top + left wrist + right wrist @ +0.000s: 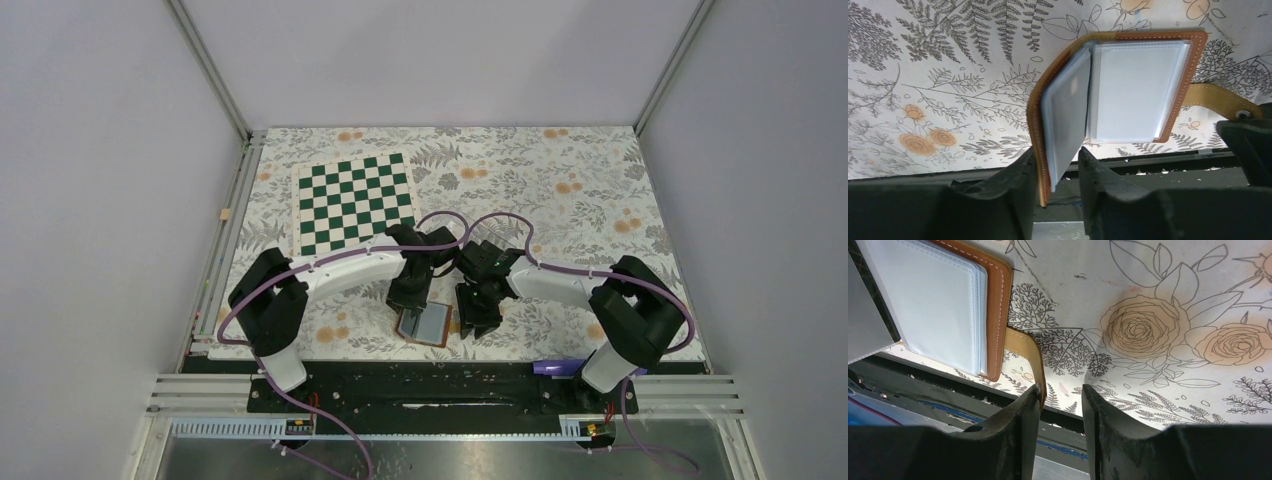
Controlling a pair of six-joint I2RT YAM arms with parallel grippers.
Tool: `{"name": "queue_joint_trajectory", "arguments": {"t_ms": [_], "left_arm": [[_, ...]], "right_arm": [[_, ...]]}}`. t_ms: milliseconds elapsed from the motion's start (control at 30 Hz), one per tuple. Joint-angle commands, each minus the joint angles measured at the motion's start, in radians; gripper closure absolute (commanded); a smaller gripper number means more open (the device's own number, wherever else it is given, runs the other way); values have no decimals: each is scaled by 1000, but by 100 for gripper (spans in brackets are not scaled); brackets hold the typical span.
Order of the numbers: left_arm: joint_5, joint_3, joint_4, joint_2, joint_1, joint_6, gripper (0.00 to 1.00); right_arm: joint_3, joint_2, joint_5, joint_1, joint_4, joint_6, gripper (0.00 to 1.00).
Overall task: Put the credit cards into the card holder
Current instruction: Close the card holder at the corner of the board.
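Card holder (432,325) is seen lying open on the patterned table (560,200) close to its near edge, set between the two grippers, and no credit cards can be made out in any view. Its spine is judged to run roughly away from the arm bases. The left cover (1034,125) is tilted up off the table with one pale sleeve (1068,115) beside it. Both are straddled by the left gripper (1054,165), whose jaws are parted: the leather edge is touched by one finger, while a thin gap is seen at the other, so nothing is judged to be pinched. The right cover (1195,75) is laid flat with its sleeves (1133,90) facing up, and from it the snap strap (1025,347) is stretched toward the right arm. The right gripper (1060,392) is also parted, with the strap's end laid against the inner face of one finger and clear space left to the other. The coming move is judged to turn on this split: the left arm is nearer the card holder's raised cover, the right arm the strap.
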Motion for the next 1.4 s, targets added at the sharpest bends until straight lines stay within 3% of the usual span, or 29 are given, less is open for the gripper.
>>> {"name": "queue_joint_trajectory", "arguments": {"t_ms": [0,100,367,767,1000,1167,1233,1300,1367], "left_arm": [[38,16,86,-34,-2,-14,62],[102,-13,153,-65,-1,-25,56],[249,-92,336,-137,-1,-86,54],[453,-353,763,-182,49,-256,52],[557,-449,967,-126,67,-308,52],[571,-493,1018,-121,80,-324,52],[569,-501,1018,-122,83,-324,53],[568,-506,1014,-123,87,-322,59],[559,-503,993,-120,89,-310,73]], "right_arm": [[39,7,34,33,22,6,57],[38,16,31,33,29,6,63],[35,18,33,31,31,17,85],[-74,-96,-9,-9,103,75,87],[-123,-159,-51,-31,156,87,79],[-143,-223,-62,-61,175,87,56],[-155,-255,-66,-73,191,89,54],[-161,-277,-71,-88,204,86,54],[-166,-298,-71,-100,221,77,54]]}}
